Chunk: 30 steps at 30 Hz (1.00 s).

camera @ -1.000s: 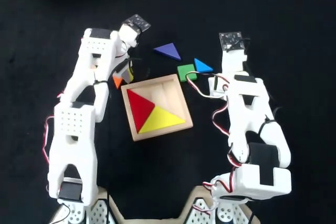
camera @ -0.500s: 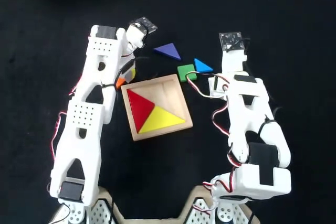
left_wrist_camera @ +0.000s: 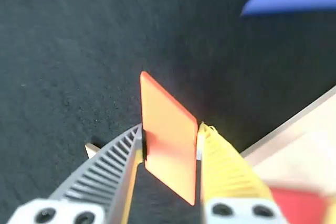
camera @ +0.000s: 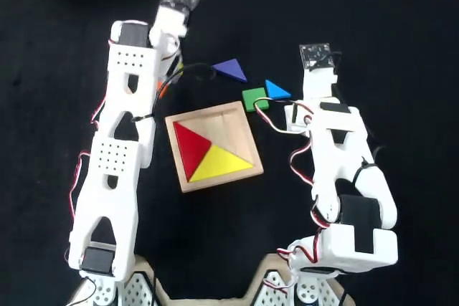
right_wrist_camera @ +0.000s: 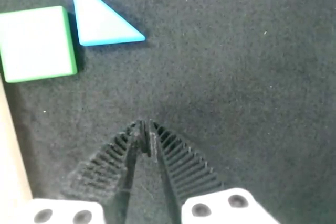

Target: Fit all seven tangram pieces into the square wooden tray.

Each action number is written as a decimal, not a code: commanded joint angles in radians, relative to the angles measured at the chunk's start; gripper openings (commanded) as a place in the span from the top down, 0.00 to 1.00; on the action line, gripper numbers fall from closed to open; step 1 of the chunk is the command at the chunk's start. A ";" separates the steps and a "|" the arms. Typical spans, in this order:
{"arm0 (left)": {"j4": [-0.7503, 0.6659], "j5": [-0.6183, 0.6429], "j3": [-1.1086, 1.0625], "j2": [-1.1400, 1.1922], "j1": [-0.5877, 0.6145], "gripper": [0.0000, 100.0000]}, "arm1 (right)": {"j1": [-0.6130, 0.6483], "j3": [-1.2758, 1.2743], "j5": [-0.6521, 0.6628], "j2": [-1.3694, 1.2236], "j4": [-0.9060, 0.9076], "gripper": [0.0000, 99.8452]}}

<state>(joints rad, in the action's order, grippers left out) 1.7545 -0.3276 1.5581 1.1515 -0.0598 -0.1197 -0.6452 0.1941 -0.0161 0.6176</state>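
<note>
Two pieces, red triangle (camera: 190, 145) and yellow triangle (camera: 222, 163), lie in the tray (camera: 204, 112). My left tool (left_wrist_camera: 170, 132) is clamped on the orange piece (left_wrist_camera: 165, 108) at the tray's eleven o'clock; my right tool (right_wrist_camera: 143, 129) is pressed together at two o'clock.

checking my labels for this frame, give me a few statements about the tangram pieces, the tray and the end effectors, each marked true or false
1. The left end effector grips an orange piece. True.
2. The wooden tray holds three pieces. False: it holds two, a red triangle and a yellow triangle.
3. The green square lies inside the tray. False: it lies on the black table just outside a tray corner, beside the light blue triangle.
4. The right end effector is shut and holds nothing. True.
</note>
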 commanded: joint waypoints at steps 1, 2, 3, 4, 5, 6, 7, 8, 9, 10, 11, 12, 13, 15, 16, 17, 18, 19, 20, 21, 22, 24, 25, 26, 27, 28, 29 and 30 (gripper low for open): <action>0.009 0.258 -0.105 -0.247 -0.053 0.92 | 0.005 0.030 0.009 0.010 -0.014 0.99; 0.009 0.302 -0.163 -0.296 -0.070 0.92 | -0.002 0.031 0.009 0.012 -0.014 0.99; 0.009 0.350 -0.231 -0.348 -0.094 0.92 | -0.012 0.031 0.006 0.012 -0.014 0.99; 0.009 0.397 -0.309 -0.400 -0.120 0.92 | -0.026 0.033 0.002 0.012 -0.014 0.99; 0.009 0.437 -0.381 -0.454 -0.153 0.92 | -0.040 0.033 0.000 0.021 -0.014 0.99; 0.009 0.474 -0.456 -0.517 -0.188 0.92 | -0.054 0.028 -0.002 0.036 -0.014 0.99; 0.008 0.509 -0.526 -0.582 -0.228 0.92 | -0.066 0.024 -0.008 0.053 -0.014 0.99; 0.005 0.548 -0.590 -0.643 -0.266 0.92 | -0.081 0.013 -0.029 0.068 -0.012 0.99; 0.002 0.595 -0.639 -0.694 -0.303 0.92 | -0.098 -0.002 -0.058 0.085 -0.020 0.99; -0.014 0.646 -0.696 -0.747 -0.331 0.92 | -0.117 -0.012 -0.086 0.102 -0.021 0.99; -0.038 0.701 -0.750 -0.789 -0.351 0.92 | -0.132 -0.019 -0.107 0.120 -0.025 0.99; -0.071 0.756 -0.809 -0.818 -0.357 0.92 | -0.146 -0.030 -0.126 0.134 -0.038 0.99; -0.115 0.812 -0.871 -0.838 -0.357 0.92 | -0.160 -0.045 -0.141 0.148 -0.054 0.99; -0.196 0.896 -0.993 -0.855 -0.341 0.92 | -0.181 -0.074 -0.161 0.174 -0.084 0.99; -0.239 0.921 -1.053 -0.855 -0.335 0.92 | -0.187 -0.087 -0.167 0.186 -0.095 0.99; -0.279 0.934 -1.115 -0.855 -0.337 0.92 | -0.189 -0.097 -0.170 0.196 -0.106 0.99; -0.315 0.939 -1.181 -0.855 -0.338 0.92 | -0.189 -0.105 -0.169 0.199 -0.114 0.99; -0.351 0.948 -1.237 -0.855 -0.346 0.92 | -0.186 -0.111 -0.169 0.203 -0.120 0.99; -0.387 0.971 -1.288 -0.855 -0.351 0.92 | -0.184 -0.114 -0.169 0.206 -0.123 0.99; -0.419 1.008 -1.328 -0.855 -0.354 0.92 | -0.184 -0.114 -0.169 0.206 -0.129 0.99; -0.448 1.056 -1.365 -0.855 -0.355 0.92 | -0.184 -0.114 -0.169 0.206 -0.129 0.99; -0.500 1.129 -1.420 -0.855 -0.367 0.92 | -0.183 -0.114 -0.169 0.205 -0.129 0.99; -0.529 1.142 -1.445 -0.855 -0.383 0.92 | -0.183 -0.114 -0.167 0.205 -0.129 0.99; -0.559 1.143 -1.469 -0.855 -0.395 0.92 | -0.183 -0.114 -0.167 0.205 -0.129 0.99; -0.591 1.145 -1.492 -0.855 -0.409 0.92 | -0.183 -0.114 -0.167 0.205 -0.129 0.99; -0.618 1.145 -1.508 -0.855 -0.420 0.92 | -0.183 -0.114 -0.166 0.205 -0.129 0.99; -0.641 1.146 -1.520 -0.855 -0.430 0.92 | -0.183 -0.114 -0.166 0.205 -0.129 0.99; -0.664 1.148 -1.529 -0.855 -0.438 0.92 | -0.183 -0.114 -0.166 0.205 -0.129 0.99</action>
<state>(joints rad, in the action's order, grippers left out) 1.1868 0.8002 0.0575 0.3552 -0.4526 -0.2885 -0.7649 0.0345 0.1419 0.5086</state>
